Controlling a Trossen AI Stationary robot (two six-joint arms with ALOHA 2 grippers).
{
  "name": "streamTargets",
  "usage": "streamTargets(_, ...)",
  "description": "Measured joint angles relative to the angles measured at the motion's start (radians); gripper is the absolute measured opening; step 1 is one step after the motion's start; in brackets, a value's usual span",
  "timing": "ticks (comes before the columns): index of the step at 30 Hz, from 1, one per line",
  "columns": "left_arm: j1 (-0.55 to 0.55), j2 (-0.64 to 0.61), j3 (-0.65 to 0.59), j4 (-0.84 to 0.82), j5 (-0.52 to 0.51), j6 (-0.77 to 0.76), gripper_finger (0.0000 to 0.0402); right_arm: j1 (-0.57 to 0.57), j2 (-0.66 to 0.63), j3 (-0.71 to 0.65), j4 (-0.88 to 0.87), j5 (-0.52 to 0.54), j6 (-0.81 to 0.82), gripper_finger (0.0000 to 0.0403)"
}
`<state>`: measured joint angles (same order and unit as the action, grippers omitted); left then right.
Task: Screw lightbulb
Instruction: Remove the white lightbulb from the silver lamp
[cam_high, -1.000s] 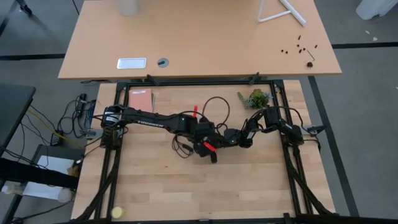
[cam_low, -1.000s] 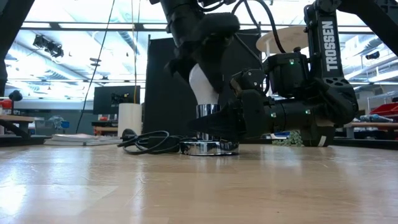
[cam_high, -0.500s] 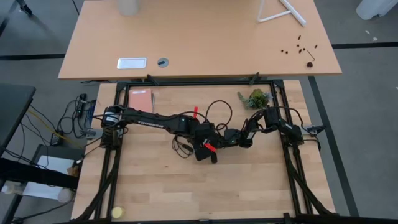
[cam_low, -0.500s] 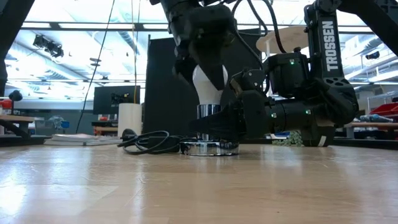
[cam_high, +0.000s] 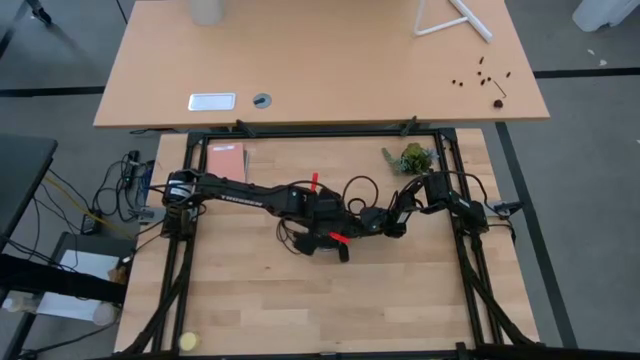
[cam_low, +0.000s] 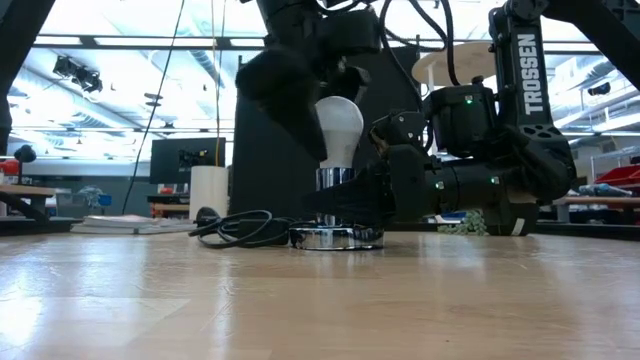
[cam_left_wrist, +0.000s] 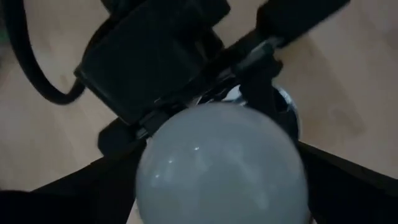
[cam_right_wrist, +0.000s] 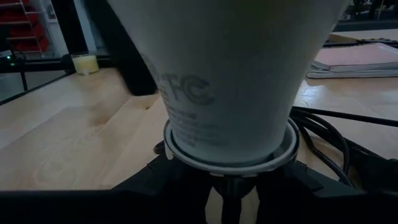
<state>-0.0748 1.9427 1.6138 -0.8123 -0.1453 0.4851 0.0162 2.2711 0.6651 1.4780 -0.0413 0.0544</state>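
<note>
Two dark arms meet mid-table (cam_high: 250, 300), a pale wooden top. Left gripper (cam_low: 300, 95) hangs over the lightbulb (cam_low: 338, 125), fingers spread, released. Right gripper (cam_low: 345, 195) clenches the socket (cam_low: 335, 237), a round shiny metal disc with black cord. Bulb stands upright in it: smooth, light, fragile glass, probably slippery; grasp gently around its widest part

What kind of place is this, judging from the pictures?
Probably a robotics lab or workshop. Two dark arms are mounted on a black frame around a wooden table, loose cables trail beside it, and shelves with red bins stand in the room behind.
</note>
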Motion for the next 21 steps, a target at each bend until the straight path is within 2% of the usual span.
streamTargets(6,0.001,0.000,0.000,-0.031,-0.004,0.170,0.0389,0.000,0.000,0.000,-0.001,-0.001,-0.002,0.0179)
streamTargets(11,0.001,0.000,0.000,-0.012,0.027,0.188,0.0378,0.000,0.000,0.000,-0.001,-0.001,-0.002,0.0179)
streamTargets(20,0.002,0.000,0.000,-0.006,0.022,0.159,0.0258,0.000,0.000,0.000,-0.001,-0.002,-0.005,0.0179)
streamTargets(21,0.002,0.000,0.000,-0.006,0.021,0.140,0.0255,0.000,0.000,0.000,-0.001,-0.002,-0.005,0.0179)
